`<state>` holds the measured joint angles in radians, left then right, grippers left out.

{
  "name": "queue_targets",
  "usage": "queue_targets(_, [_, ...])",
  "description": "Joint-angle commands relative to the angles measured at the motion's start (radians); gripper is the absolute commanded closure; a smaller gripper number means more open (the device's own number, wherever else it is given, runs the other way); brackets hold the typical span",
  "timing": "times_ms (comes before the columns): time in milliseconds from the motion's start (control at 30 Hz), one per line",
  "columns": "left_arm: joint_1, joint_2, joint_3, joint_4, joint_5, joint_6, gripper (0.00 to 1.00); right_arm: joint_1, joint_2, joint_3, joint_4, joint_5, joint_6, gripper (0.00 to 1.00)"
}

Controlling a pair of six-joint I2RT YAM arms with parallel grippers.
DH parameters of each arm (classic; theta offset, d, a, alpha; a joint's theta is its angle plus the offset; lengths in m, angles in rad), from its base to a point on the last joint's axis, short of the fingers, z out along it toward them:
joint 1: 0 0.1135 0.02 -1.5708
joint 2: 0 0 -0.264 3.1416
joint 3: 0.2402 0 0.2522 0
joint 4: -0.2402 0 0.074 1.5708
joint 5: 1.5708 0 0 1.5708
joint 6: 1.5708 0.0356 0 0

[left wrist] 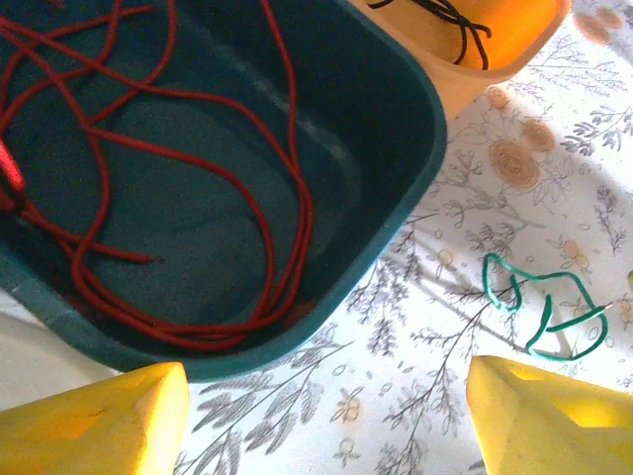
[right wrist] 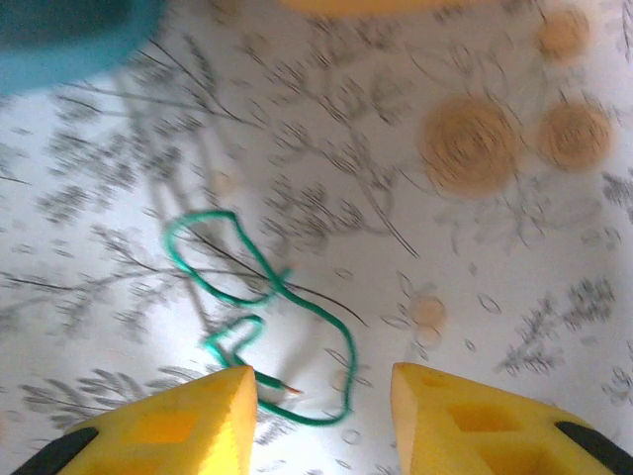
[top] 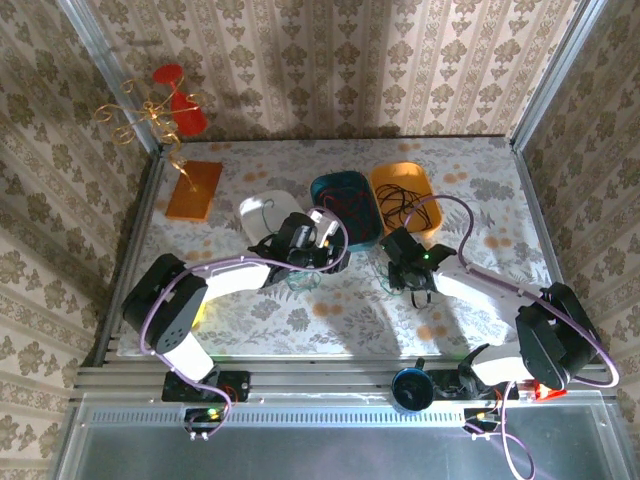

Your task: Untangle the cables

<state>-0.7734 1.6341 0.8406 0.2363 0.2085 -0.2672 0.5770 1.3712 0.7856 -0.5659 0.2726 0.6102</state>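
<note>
The green cable (right wrist: 280, 289) lies loose on the tablecloth (right wrist: 495, 297) just before the right gripper (right wrist: 321, 374), which stands open and empty, the cable's length slanting from far left to near right and its bare tip pointing into that gap, while the left gripper (left wrist: 326, 368), open too, hangs at the teal tray (left wrist: 406, 109).

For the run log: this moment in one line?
red cable: in teal bin | black cable: in orange bin | green cable: loose on table | left gripper: open, empty | right gripper: open over green cable

Right wrist camera close above green cable (right wrist: 279, 287)
</note>
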Motion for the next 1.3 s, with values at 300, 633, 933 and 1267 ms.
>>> queue_targets(300, [-0.038, -0.019, 0.034, -0.029, -0.095, 0.021, 0.25, -0.031, 0.027, 0.005, 0.118, -0.159, -0.070, 0.62])
queue_targets(633, [-0.003, -0.367, -0.149, -0.145, -0.527, -0.133, 0.20, -0.026, -0.055, -0.030, 0.149, -0.155, -0.087, 0.62])
queue_targets(933, [0.231, -0.560, -0.217, -0.601, -0.581, -0.551, 0.23, -0.022, -0.042, -0.024, 0.166, -0.147, -0.087, 0.63])
queue_targets(1267, [0.348, -0.379, -0.224, -0.431, -0.402, -0.518, 0.39, -0.011, -0.033, -0.002, 0.157, -0.133, -0.082, 0.64])
